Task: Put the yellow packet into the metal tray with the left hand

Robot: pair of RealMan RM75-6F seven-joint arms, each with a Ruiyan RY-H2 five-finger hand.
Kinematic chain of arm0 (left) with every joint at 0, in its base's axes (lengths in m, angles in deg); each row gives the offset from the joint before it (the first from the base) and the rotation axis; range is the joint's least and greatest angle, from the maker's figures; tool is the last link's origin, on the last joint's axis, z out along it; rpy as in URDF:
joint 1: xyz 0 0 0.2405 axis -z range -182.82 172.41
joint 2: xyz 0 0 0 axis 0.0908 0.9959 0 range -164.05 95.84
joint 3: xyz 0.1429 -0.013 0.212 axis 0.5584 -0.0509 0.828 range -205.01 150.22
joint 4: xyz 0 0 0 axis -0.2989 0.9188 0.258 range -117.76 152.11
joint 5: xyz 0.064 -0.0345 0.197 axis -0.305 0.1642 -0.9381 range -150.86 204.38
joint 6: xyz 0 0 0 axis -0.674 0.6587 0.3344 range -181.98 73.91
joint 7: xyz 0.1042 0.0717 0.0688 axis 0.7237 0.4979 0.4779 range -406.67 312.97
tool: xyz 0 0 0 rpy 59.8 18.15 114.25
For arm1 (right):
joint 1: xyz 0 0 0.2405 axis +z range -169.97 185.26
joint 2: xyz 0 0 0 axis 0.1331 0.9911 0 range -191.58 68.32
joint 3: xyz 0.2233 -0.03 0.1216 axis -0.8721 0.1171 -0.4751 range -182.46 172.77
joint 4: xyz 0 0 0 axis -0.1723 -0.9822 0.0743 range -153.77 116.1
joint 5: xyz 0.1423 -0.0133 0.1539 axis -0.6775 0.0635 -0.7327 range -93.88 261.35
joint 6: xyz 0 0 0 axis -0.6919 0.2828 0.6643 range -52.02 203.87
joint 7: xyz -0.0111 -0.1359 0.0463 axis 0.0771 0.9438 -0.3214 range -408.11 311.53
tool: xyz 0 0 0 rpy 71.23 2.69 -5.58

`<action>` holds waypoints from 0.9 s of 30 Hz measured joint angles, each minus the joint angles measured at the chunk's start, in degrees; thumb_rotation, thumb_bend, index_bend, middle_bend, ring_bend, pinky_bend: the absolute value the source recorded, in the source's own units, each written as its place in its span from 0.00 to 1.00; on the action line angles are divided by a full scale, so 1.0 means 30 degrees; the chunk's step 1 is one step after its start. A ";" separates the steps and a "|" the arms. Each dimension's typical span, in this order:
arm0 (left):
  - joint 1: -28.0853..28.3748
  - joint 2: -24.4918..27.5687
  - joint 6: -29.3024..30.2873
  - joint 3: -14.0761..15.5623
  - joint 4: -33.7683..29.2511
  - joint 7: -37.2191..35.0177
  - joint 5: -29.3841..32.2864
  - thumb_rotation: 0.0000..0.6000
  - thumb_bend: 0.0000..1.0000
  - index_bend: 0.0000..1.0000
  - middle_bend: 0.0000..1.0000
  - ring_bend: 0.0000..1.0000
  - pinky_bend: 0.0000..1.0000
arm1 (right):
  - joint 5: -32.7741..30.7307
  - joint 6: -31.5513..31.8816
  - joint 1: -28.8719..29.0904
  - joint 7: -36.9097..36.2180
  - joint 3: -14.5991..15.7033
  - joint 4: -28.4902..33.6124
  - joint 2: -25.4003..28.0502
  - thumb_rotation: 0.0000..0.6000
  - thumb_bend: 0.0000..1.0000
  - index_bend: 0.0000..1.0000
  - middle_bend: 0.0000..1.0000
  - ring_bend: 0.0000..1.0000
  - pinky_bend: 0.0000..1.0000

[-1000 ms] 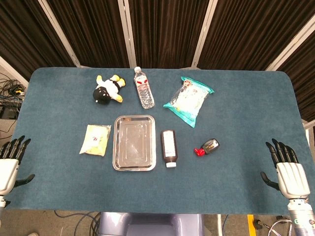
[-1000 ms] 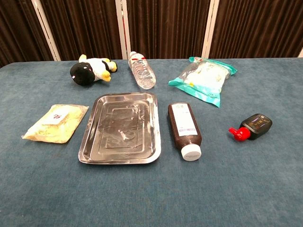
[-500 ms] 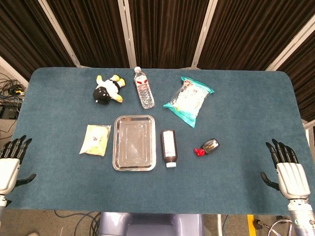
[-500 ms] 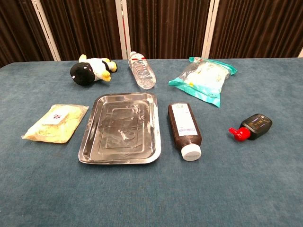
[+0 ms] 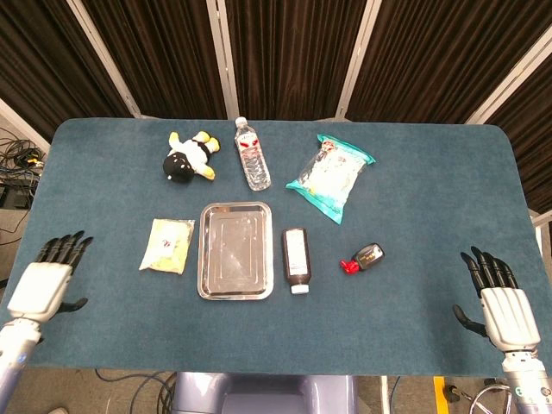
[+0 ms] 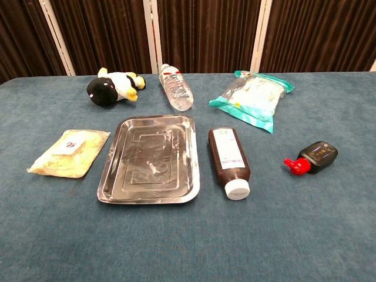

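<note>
The yellow packet [image 5: 168,245] [image 6: 69,153] lies flat on the blue table, just left of the metal tray [image 5: 235,287] [image 6: 113,170], which has nothing in it. My left hand [image 5: 47,281] hovers over the table's front left corner, fingers spread and holding nothing, well to the left of the packet. At the front right edge my right hand [image 5: 498,303] stays open and holds nothing too. Neither hand appears in the chest view.
A dark bottle with a white cap [image 5: 296,259] lies right of the tray, with a small black and red bottle [image 5: 364,258] to its right. At the back are a penguin plush [image 5: 191,156], a water bottle [image 5: 253,155] and a teal snack bag [image 5: 330,176].
My left hand has moved right and inward, from off the table's left edge to over its front left corner. The right hand shifted only slightly. The objects are unmoved.
</note>
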 measured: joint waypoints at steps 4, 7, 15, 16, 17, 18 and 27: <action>0.1420 -0.0401 -0.1791 -0.0625 -0.0300 0.1656 0.2225 1.00 0.01 0.00 0.00 0.00 0.06 | 0.0165 -0.0045 0.0025 -0.0218 0.0090 0.0011 0.0042 1.00 0.30 0.00 0.00 0.00 0.09; 0.2649 -0.1068 -0.2912 -0.1069 -0.0260 0.3358 0.4313 1.00 0.01 0.00 0.00 0.00 0.06 | 0.0255 -0.0048 0.0028 -0.0357 0.0139 0.0020 0.0070 1.00 0.30 0.00 0.00 0.00 0.09; 0.5791 -0.3861 -0.4464 -0.1737 0.0835 0.7343 0.9332 1.00 0.03 0.00 0.00 0.00 0.11 | 0.0327 -0.0057 0.0035 -0.0927 0.0172 0.0023 0.0147 1.00 0.30 0.00 0.00 0.00 0.09; 0.6111 -0.4180 -0.4543 -0.1768 0.1039 0.7630 0.9743 1.00 0.04 0.00 0.00 0.00 0.12 | 0.0314 -0.0086 0.0043 -0.1031 0.0172 0.0031 0.0163 1.00 0.30 0.00 0.00 0.00 0.09; 0.6522 -0.4593 -0.4622 -0.1797 0.1326 0.7986 1.0233 1.00 0.04 0.00 0.00 0.00 0.12 | 0.0304 -0.0106 0.0049 -0.1110 0.0173 0.0037 0.0178 1.00 0.30 0.00 0.00 0.00 0.09; 0.6805 -0.4878 -0.4659 -0.1811 0.1536 0.8237 1.0561 1.00 0.04 0.00 0.00 0.00 0.12 | 0.0302 -0.0120 0.0054 -0.1180 0.0174 0.0043 0.0194 1.00 0.30 0.00 0.00 0.00 0.09; 0.8379 -0.6887 -0.4291 -0.1770 0.3080 0.9185 1.2332 1.00 0.16 0.24 0.17 0.15 0.31 | 0.0376 -0.0121 0.0072 -0.1611 0.0198 -0.0005 0.0219 1.00 0.30 0.00 0.00 0.00 0.09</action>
